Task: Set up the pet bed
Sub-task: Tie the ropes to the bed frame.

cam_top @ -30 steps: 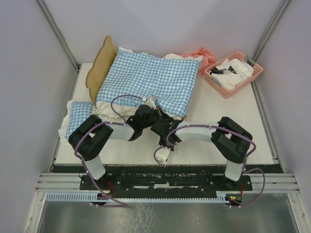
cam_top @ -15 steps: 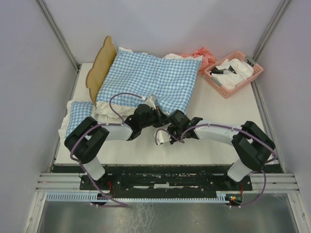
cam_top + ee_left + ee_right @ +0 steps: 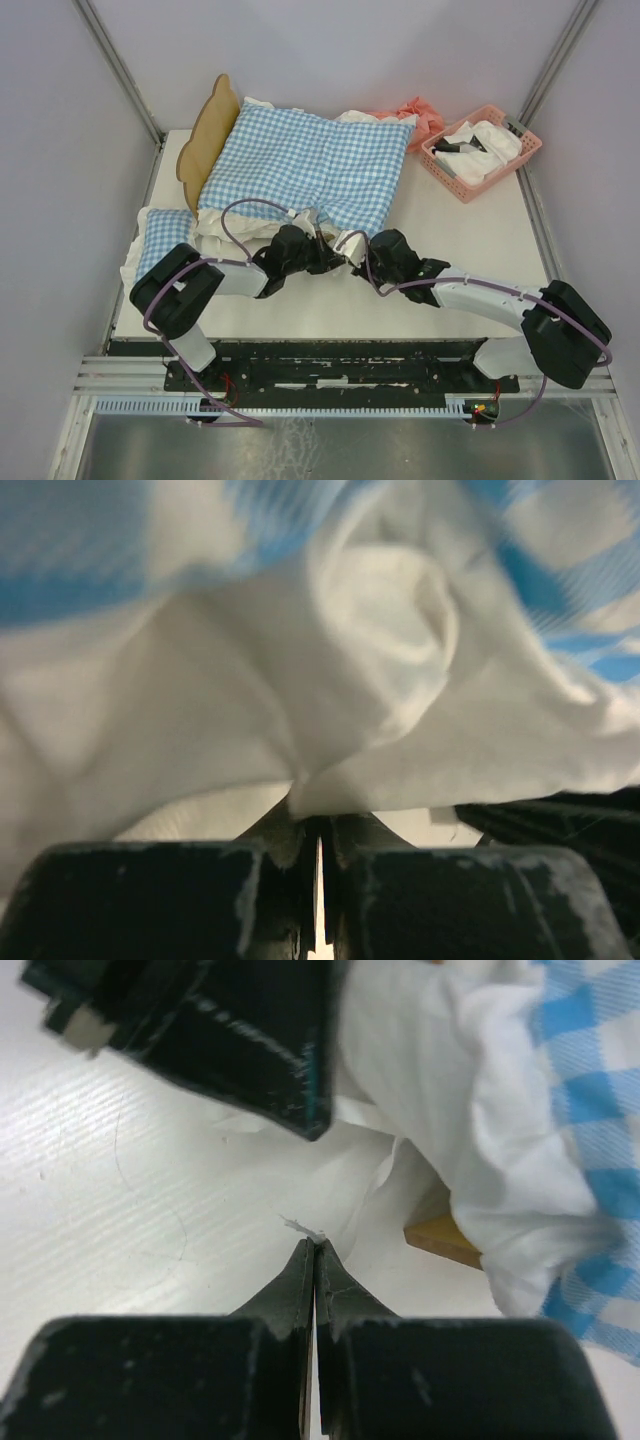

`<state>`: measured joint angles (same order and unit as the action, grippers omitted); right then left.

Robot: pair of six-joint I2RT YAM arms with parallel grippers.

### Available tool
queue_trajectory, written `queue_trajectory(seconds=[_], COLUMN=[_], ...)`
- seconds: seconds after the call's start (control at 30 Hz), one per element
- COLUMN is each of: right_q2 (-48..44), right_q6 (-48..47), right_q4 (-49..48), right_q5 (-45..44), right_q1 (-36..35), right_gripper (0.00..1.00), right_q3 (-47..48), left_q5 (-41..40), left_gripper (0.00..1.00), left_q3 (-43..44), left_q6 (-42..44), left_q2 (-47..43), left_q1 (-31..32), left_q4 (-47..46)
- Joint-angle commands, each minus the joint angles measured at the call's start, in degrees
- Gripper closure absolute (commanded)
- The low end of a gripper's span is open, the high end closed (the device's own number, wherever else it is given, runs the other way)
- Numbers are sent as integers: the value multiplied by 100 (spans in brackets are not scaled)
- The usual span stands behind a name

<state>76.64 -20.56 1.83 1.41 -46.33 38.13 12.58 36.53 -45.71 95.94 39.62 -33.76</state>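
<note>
1. The small light-wood pet bed stands at the far left of the white table. Only its wavy headboard shows from above.
2. The rest of the frame is hidden under a blue-and-white checked cushion with a white frill.
3. In the right wrist view one bare wooden corner of the pet bed peeps out beneath the frill.
4. The left gripper is at the near edge of the cushion. Its fingers are pressed together, with a thin slit between them.
5. The frill hangs blurred right over those tips. I cannot tell whether any fold is nipped.
6. The right gripper is just beside the left one, its jaws closed tip to tip on the edge of a thin white cloth. A tiny white wisp of it shows at the tips.
7. A small checked pillow lies at the left table edge, partly behind the left arm.
8. A pink plastic basket sits far right. It holds white fabric and dark items that are hard to make out.
9. A crumpled coral cloth is half hidden behind the cushion.
</note>
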Motion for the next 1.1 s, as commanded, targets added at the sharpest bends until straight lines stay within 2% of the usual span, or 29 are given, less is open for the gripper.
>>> queue_trajectory(seconds=[0.0,0.27,0.47,0.6,0.7,0.8,0.93,1.07], right_q2=[-5,602,456,370,445,571,558,582], right_q6=[1569,2819,3426,3669,3702,3563,3569,3646], right_q4=[-331,73,217,230,-93,-538,-657,-542], right_q5=[-754,-1689,-2799,-3158,-3053,-2645,-2332,-2214], right_q1=[34,52,193,195,193,194,191,186], right_gripper=[98,98,98,98,98,98,98,98], right_q3=[266,599,541,563,443,345,330,418], left_q5=[-66,-82,0,396,742,870,460,-158], left_gripper=[97,97,97,97,97,97,93,84], left_q3=[-283,-492,-654,-837,-990,-937,-1029,-822], left_q6=[378,482,541,300,-74,-127,144,867], left_q2=[-134,-69,-37,-136,-125,66,216,-10], left_q1=[44,194,292,292,301,327,351,463], left_q4=[-558,-865,-1240,-1706,-2255,-2344,-2245,-1457])
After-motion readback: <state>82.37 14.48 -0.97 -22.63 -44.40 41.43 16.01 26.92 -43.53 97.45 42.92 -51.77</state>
